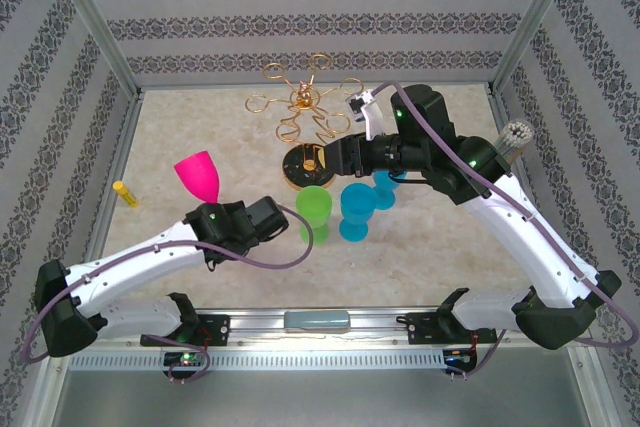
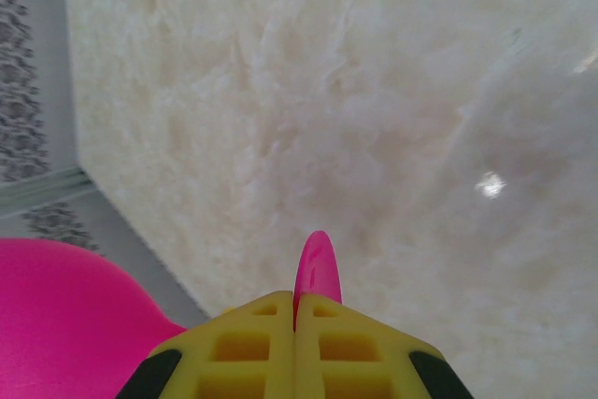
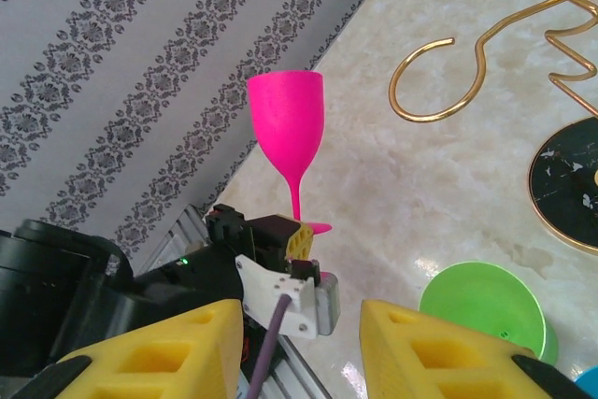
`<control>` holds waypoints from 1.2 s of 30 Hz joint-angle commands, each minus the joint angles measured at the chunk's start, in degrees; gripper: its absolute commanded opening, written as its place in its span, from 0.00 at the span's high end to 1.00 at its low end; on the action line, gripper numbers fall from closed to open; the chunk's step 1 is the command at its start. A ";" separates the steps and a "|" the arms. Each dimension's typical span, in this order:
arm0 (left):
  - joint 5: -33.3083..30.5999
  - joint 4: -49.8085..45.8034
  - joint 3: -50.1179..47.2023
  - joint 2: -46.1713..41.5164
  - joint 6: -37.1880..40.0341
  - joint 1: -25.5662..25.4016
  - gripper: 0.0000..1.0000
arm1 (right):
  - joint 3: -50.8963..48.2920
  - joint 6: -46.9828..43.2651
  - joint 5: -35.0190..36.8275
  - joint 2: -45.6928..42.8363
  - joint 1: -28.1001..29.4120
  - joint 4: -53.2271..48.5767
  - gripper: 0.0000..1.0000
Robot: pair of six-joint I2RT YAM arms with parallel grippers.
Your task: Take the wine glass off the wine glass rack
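The pink wine glass (image 1: 197, 175) is already off the wine glass rack (image 1: 305, 97). It is up in the air, well to the left of the rack and a bit nearer the arms, and it leans to the back left. The left fingers (image 2: 245, 348) are squeezed tight on the flat foot of the glass. The round edge of the foot pokes out between them. The bowl sits above the fingers on its thin stem.

The right fingers (image 3: 159, 352) are partly open and hold nothing. They hang just beside the rack's round dark base, on its right, and they point over at the pink glass.

I think the job now is to pass the glass to the right fingers. To do it well, the left arm should hold the glass still for the right fingers. A grip on just the foot could let the tall glass tip.

The space above the bare spot left of the rack looks like a good place. A green cup (image 1: 313, 209) and a blue cup (image 1: 355, 209) stand in front of the rack, with another blue one close by, so the glass should stay away from them. A small yellow thing (image 1: 125, 193) lies far left of the rack too — miss that one. The right fingers should grip the glass first — then the left fingers can open gently.
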 commanded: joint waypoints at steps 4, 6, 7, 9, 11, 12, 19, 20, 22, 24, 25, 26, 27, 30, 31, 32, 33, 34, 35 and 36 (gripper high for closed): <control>-15.60 7.50 -5.54 -3.46 9.44 -4.53 1.00 | 4.34 -2.47 -3.18 2.39 1.52 -0.47 0.61; -18.44 9.70 -8.04 -4.05 12.17 -6.12 1.00 | 6.25 -3.63 -3.96 4.10 2.47 -1.61 0.61; -19.84 10.86 -9.33 -4.28 13.58 -7.05 1.00 | 7.48 -4.40 -4.37 5.00 3.10 -2.16 0.61; -22.71 14.03 -11.87 -4.79 16.79 -8.63 1.00 | 9.67 -5.68 -5.43 6.83 4.25 -3.12 0.60; -25.05 16.52 -14.17 -4.99 19.93 -9.88 1.00 | 12.20 -6.61 -6.16 9.01 5.40 -4.08 0.60; -25.83 17.45 -15.23 -5.00 21.15 -10.37 1.00 | 13.15 -6.84 -6.30 9.98 5.95 -4.27 0.60; -31.60 22.54 -21.63 -7.67 28.03 -15.24 1.00 | 19.71 -10.15 -6.05 16.70 10.25 -6.34 0.58; -32.24 22.96 -22.15 -8.04 28.78 -15.44 1.00 | 20.91 -10.51 -5.70 17.89 10.71 -6.81 0.58; -33.14 24.45 -23.24 -8.69 30.70 -15.76 1.00 | 23.22 -11.44 -5.34 20.25 11.62 -7.82 0.57; -33.80 27.51 -24.86 -9.24 33.61 -16.05 1.00 | 26.20 -12.49 -4.75 23.11 12.58 -9.06 0.56; -34.17 28.85 -25.55 -9.52 34.90 -16.15 1.00 | 27.55 -12.93 -4.66 24.32 12.92 -9.74 0.55; -34.60 30.76 -26.46 -9.84 36.55 -16.25 1.00 | 29.01 -13.41 -4.51 25.64 13.31 -10.34 0.53; -35.09 32.69 -27.31 -10.25 38.33 -16.32 1.00 | 30.63 -13.89 -4.04 27.00 13.70 -10.98 0.52; -36.00 36.71 -29.62 -11.65 42.41 -16.60 1.00 | 34.23 -14.89 -3.19 30.30 14.44 -12.62 0.49; -36.30 37.64 -30.15 -11.91 43.31 -16.69 1.00 | 35.06 -15.18 -3.14 31.26 14.58 -12.88 0.48; -36.67 38.77 -30.67 -12.26 44.45 -16.78 1.00 | 36.10 -15.57 -2.99 32.27 14.72 -13.23 0.46; -37.33 40.64 -31.28 -12.57 46.10 -16.93 1.00 | 37.26 -15.88 -2.60 33.36 14.74 -13.60 0.45; -37.62 42.56 -31.87 -12.91 47.61 -17.02 1.00 | 38.38 -16.17 -2.29 34.28 14.78 -14.14 0.45; -37.81 43.90 -32.39 -13.23 48.78 -17.10 1.00 | 39.88 -16.50 -2.03 35.59 14.83 -14.98 0.45; -37.75 44.25 -32.80 -13.44 49.26 -17.13 1.00 | 41.60 -16.88 -1.71 37.00 14.89 -16.04 0.44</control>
